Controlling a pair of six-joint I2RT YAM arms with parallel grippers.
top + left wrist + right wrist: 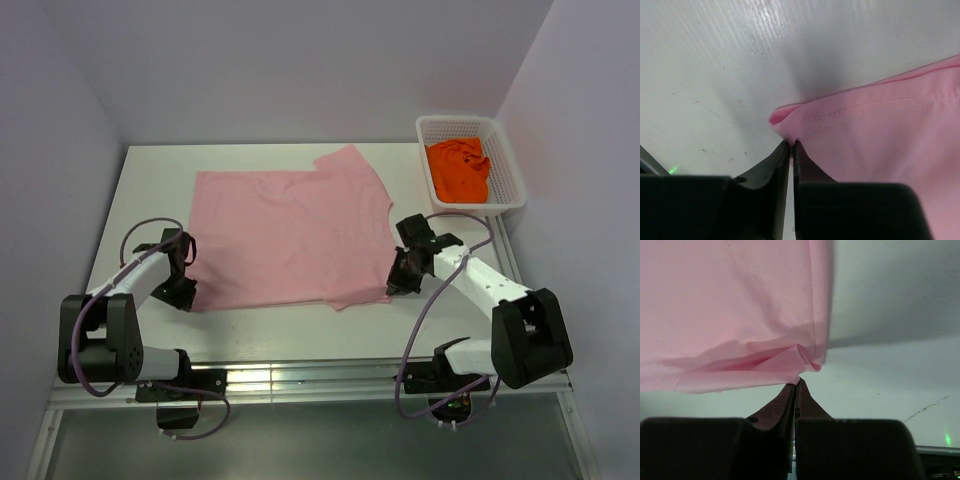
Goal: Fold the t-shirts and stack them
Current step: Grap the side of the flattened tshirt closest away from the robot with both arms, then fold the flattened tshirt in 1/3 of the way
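While pink t-shirt (285, 235) lies flat, left gripper (791, 143) — and right gripper (799, 383) — pinch corners.

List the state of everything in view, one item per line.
Pale pink cloth t-shirt: spread out, both near corners pinched.
White plastic mesh basket: upright, holding one shirt.
Bright orange cloth t-shirt: crumpled inside that basket.
Left end effector: shut on the pink shirt's corner.
Right end effector: shut on its other near corner.

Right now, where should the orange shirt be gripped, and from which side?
Pinch a raised fold of the orange shirt, coming straight down. It lies crumpled in the basket, whose walls block sideways approaches. The left claw and right claw are shut on the pink shirt.
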